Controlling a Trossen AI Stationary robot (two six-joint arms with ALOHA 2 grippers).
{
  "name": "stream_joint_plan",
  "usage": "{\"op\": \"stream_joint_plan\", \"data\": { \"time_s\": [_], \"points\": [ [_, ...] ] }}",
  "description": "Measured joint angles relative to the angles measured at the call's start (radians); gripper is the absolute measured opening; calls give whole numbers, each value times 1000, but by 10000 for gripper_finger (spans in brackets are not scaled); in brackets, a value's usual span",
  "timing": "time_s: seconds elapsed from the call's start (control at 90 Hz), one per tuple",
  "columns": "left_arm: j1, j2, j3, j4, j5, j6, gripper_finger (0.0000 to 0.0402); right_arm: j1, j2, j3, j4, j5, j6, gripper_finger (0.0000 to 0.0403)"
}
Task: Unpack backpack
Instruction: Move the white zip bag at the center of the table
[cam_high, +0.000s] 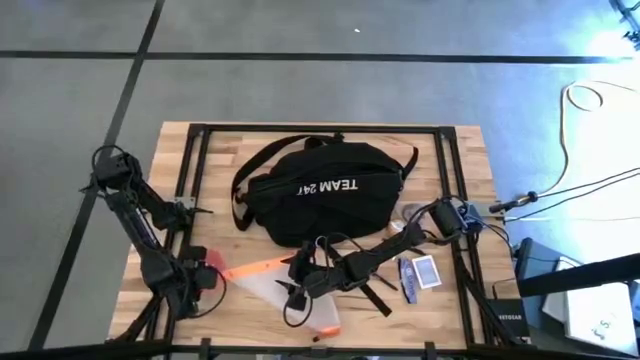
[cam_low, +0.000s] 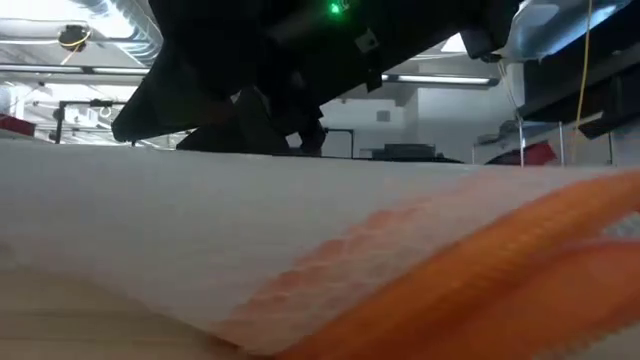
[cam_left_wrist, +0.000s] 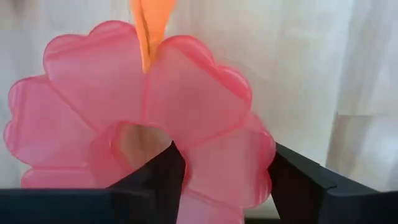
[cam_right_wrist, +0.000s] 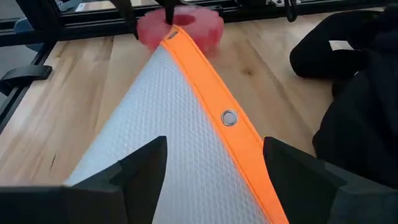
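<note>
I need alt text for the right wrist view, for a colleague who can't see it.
A translucent white pouch with orange trim and a metal snap lies on the wooden table between the right gripper and its open jaws. A pink flower-shaped tag sits at its far corner; the black backpack lies alongside.

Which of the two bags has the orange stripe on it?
The see-through pouch at the table's front, lying between the left gripper and the right gripper. The backpack behind it is black with white letters.
</note>
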Motion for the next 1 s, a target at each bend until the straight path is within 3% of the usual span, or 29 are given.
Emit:
{"op": "stream_joint_plan", "data": {
  "time_s": [0.378,0.5,0.567,0.667,0.778,0.911,1.0],
  "points": [
    [1,-75,287,-405,-95,7,179,0,0,0,-100,38,-8,248],
    [1,-91,433,-624,-104,-30,179,0,0,0,-205,100,9,248],
    [1,-96,505,-650,-165,-23,179,0,0,0,-275,158,39,248],
    [-9,-109,583,-549,-315,92,179,8,-6,0,-315,258,43,248],
    [-22,-133,600,-253,-418,382,179,25,-29,0,-294,318,-30,248],
    [-23,-140,600,52,-420,713,179,54,-92,0,-279,391,-73,248],
    [-23,-133,600,196,-364,897,179,81,-146,0,-249,411,-133,248]
  ]
}}
